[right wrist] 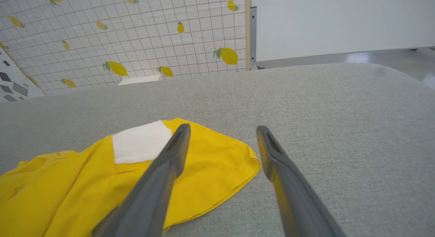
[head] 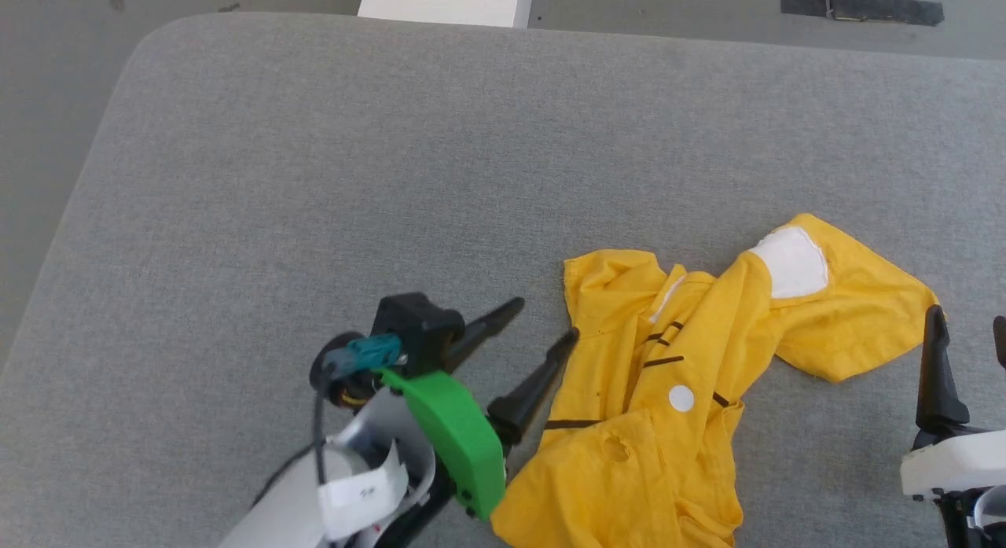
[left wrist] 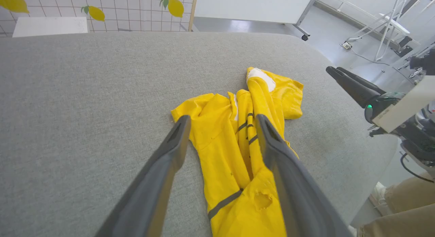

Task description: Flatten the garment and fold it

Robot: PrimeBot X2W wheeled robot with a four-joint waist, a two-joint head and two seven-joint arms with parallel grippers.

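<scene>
On the grey padded table (head: 314, 178), the garment (head: 668, 375) lies bunched up towards the robot's right and near the front edge. It is folded over itself, so just a white patch (head: 790, 261), a white dot (head: 681, 399), a few dark stripes and a ragged hole (head: 615, 450) show among the yellow folds.

The left gripper (head: 546, 318) sits at the shirt's left edge with its fingers spread wide and nothing between them. In the left wrist view it (left wrist: 222, 117) straddles the shirt's (left wrist: 217, 135) middle; whether it touches the cloth I cannot tell. The right gripper (head: 967, 316) is just beside the shirt's far right corner, fingers likewise apart and empty. In its own view one finger (right wrist: 170, 155) crosses over the yellow cloth (right wrist: 210, 169) by the patch and the other over bare table.

Beyond the table are a white box (head: 444, 1), dark tape strips (head: 864, 5) on the floor and a lemon-patterned wall (right wrist: 119, 43). A person's tan trouser leg (left wrist: 407, 203) and pale shoe (left wrist: 377, 192) stand off the table's right side.
</scene>
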